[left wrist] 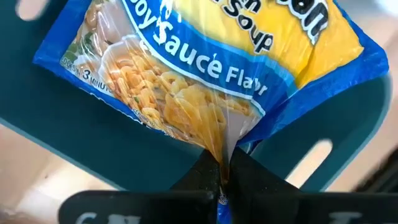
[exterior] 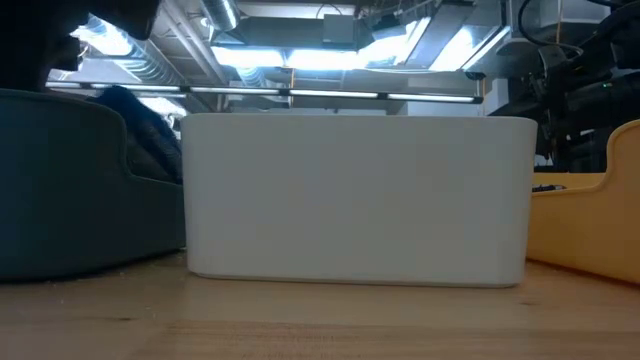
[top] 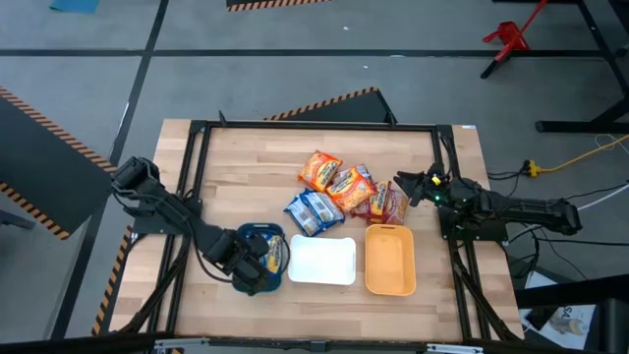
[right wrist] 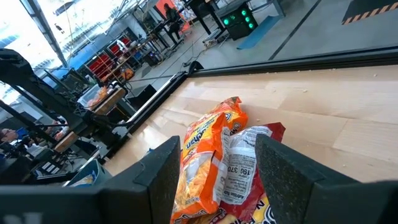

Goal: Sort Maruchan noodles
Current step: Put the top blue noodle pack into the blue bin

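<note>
My left gripper point(top: 257, 262) is over the teal tray point(top: 246, 236) near the table's front edge, shut on a blue noodle packet point(left wrist: 205, 68). On the table's middle lie two orange packets point(top: 319, 169) point(top: 349, 185), two blue packets point(top: 314, 211) and two dark red packets point(top: 385, 205). My right gripper point(top: 408, 187) is open just right of the dark red packets. In the right wrist view its fingers point(right wrist: 155, 180) stand to either side of a dark red packet point(right wrist: 245, 165) and an orange one point(right wrist: 202, 155), apart from them. My left gripper pinches the blue packet between its two fingers point(left wrist: 249, 171) by one edge point(left wrist: 225, 149), where the plastic is gathered into creases. The packet spreads out ahead of the fingers inside the teal tray point(left wrist: 74, 155). Whether it rests on the tray floor I cannot tell.
A white tray point(top: 322, 261) and an orange tray point(top: 389, 261) stand in a row right of the teal tray along the front edge. In the low view the white tray point(exterior: 355, 200) fills the middle. Bare wood lies at the table's far side and left.
</note>
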Controlling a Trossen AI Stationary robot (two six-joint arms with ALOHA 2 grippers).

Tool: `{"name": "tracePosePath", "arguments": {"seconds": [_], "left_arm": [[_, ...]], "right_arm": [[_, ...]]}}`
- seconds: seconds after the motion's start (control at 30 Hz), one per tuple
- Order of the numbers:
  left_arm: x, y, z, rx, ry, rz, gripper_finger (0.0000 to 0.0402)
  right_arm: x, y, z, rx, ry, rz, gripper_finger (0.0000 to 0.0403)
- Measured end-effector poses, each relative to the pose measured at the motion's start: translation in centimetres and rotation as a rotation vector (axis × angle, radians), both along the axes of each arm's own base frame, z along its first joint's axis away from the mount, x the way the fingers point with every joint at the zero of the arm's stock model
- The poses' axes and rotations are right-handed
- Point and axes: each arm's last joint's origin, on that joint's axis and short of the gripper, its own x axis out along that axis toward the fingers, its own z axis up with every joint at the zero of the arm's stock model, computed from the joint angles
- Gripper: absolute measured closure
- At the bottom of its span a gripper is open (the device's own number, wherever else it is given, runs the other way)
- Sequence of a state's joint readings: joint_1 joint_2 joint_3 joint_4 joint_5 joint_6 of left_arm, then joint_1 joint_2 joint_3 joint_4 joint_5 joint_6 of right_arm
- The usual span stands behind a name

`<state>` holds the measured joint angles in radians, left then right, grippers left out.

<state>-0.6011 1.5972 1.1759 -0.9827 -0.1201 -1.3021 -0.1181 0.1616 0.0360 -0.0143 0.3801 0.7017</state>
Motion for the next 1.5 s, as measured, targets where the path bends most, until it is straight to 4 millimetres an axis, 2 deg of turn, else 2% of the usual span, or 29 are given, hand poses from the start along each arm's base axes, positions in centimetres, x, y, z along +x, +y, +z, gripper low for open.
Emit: {"name": "tracePosePath", "arguments": {"seconds": [0.37, 0.63, 1.0, 1.33, 1.5], "left_arm": [[-1.1, -1.4, 0.2, -0.025, -0.01, 0.055, 0.0399], [-0.7, -0.9, 0.1, 0.002, -0.036, 0.14, 0.0399], [-0.6, -0.6, -1.4, -0.012, -0.039, 0.159, 0.0399], [-0.5, -0.5, -1.5, 0.006, -0.058, 0.151, 0.0373], [-0.4, -0.6, -1.5, -0.001, -0.068, 0.122, 0.0347]], "right_arm": [[0.0, 0.0, 0.0, 0.0, 0.0, 0.0, 0.0207], [0.0, 0.0, 0.0, 0.0, 0.0, 0.0, 0.0207], [0.0, 0.0, 0.0, 0.0, 0.0, 0.0, 0.0207], [0.0, 0.0, 0.0, 0.0, 0.0, 0.0, 0.0207], [0.0, 0.0, 0.0, 0.0, 0.0, 0.0, 0.0207]]}}
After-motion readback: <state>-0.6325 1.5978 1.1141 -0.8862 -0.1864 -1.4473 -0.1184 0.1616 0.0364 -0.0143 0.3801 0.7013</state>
